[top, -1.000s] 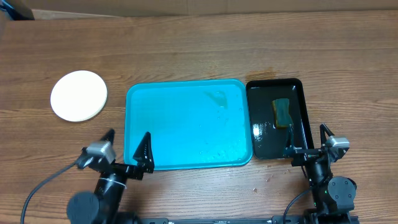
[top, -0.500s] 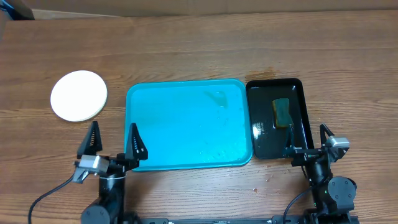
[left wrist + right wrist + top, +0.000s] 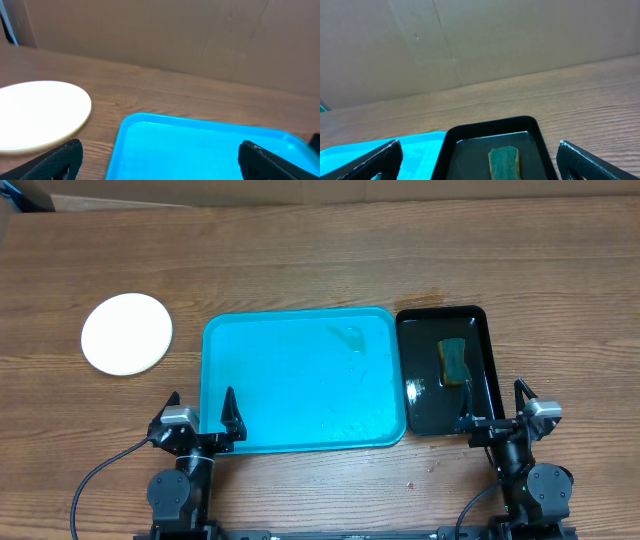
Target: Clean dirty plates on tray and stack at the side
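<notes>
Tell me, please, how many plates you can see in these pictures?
1: a white plate lies left of the turquoise tray, apart from it. It may be the top of a stack, so other plates could be hidden beneath. None is on the tray.

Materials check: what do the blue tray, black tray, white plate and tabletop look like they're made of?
Blue tray: probably moulded plastic, glossy, with uniform colour and rounded corners.
Black tray: likely plastic, shiny with reflections, possibly wet.
White plate: matte, could be ceramic or melamine, can't tell.
Table: wood or wood-look laminate, visible grain.
</notes>
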